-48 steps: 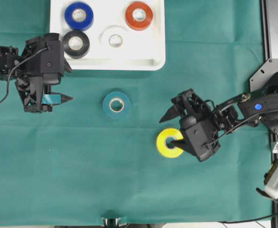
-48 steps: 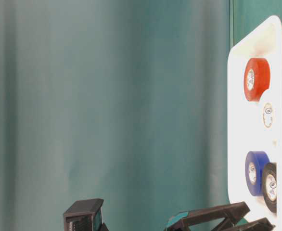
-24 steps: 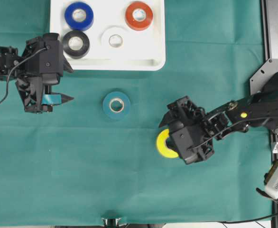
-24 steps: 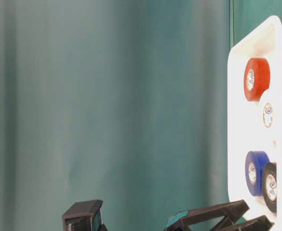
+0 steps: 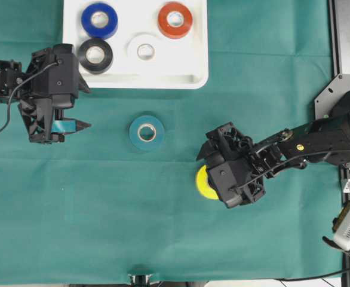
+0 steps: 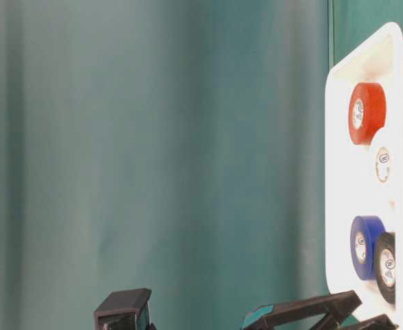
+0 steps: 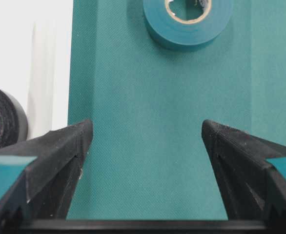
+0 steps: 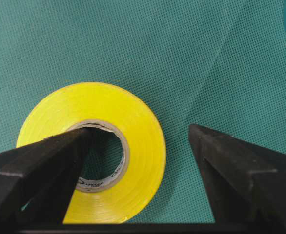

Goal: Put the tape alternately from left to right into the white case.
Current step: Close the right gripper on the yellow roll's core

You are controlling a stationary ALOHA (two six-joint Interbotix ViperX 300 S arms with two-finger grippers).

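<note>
The yellow tape (image 5: 203, 183) (image 8: 138, 161) lies flat on the green cloth. My right gripper (image 8: 139, 129) is down over it, open: its left finger sits inside the pale core, its right finger stands outside, a gap away from the rim. The teal tape (image 5: 146, 131) (image 7: 188, 22) lies flat below the white case (image 5: 163, 81). My left gripper (image 5: 85, 106) (image 7: 146, 124) hangs open and empty to the left of the teal roll. In the case lie the blue (image 5: 99, 19), black (image 5: 95, 55), white (image 5: 144, 50) and red (image 5: 175, 19) rolls.
A grey metal plate (image 5: 348, 36) borders the cloth at the right. The right arm (image 5: 318, 134) stretches in from that side. The case's lower left corner and the black roll (image 7: 4, 122) lie close beside my left gripper's left finger.
My right gripper has dropped and shifted left over the yellow roll, hiding most of it from above, and its fingers have begun drawing together. The left gripper has stayed put.
</note>
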